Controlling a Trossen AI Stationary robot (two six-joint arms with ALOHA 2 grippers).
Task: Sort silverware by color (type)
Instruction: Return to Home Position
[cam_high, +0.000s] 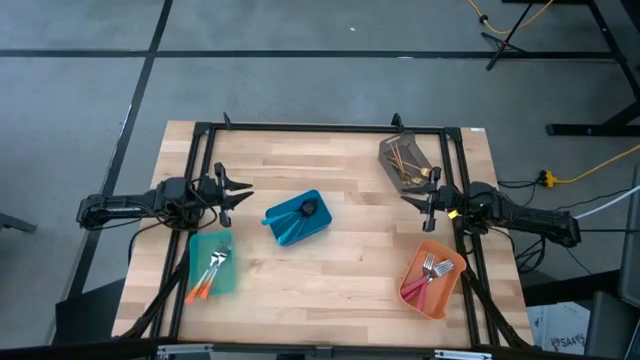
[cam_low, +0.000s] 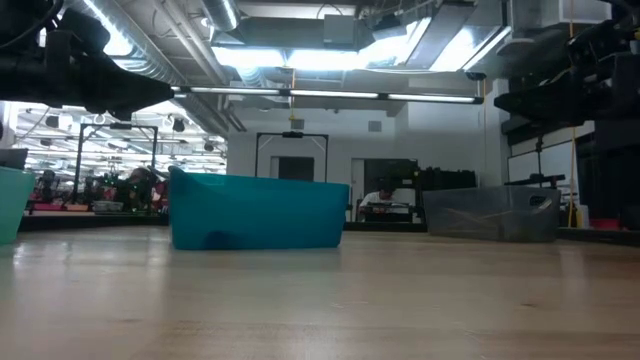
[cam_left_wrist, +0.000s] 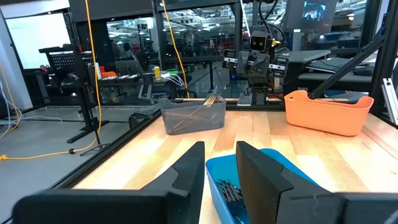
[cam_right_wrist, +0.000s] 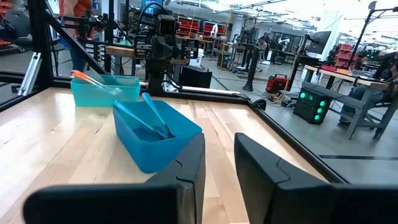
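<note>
You are on the closing step. Nothing lies loose on the pale wooden counter (cam_high: 345, 275), so the sorting looks finished and the arms are already parked.

Your left claw (cam_high: 238, 191) hangs over the counter's left side, near one end of the teal rectangular bin (cam_high: 226, 286). Its wrist view shows the fingers parted by a narrow gap with nothing between them. Your right claw (cam_high: 412, 197) hangs over the right side, between the grey rectangular bin (cam_high: 390, 150) and the orange rectangular bin (cam_high: 446, 296), nearer the grey one. It is likewise slightly open and empty.

The silverware is all binned:
- The orange-handled forks (cam_high: 207, 277) are in the teal bin.
- The pink-handled forks (cam_high: 428, 272) are in the orange bin.
- The gold utensils (cam_high: 406, 162) are in the grey bin.
- The blue-handled pieces (cam_right_wrist: 155, 118) are in the blue rectangular bin (cam_high: 290, 232) at mid-counter.

The next move, as I judge it, calls for no grasp. Leave both arms at rest and keep the claws above the bin rims so nothing gets nudged.

From above, the blue handles blend into their bin, and a dark shape there cannot be named. The low view shows only bin walls, no contents. You cannot confirm the piece count in any bin.
</note>
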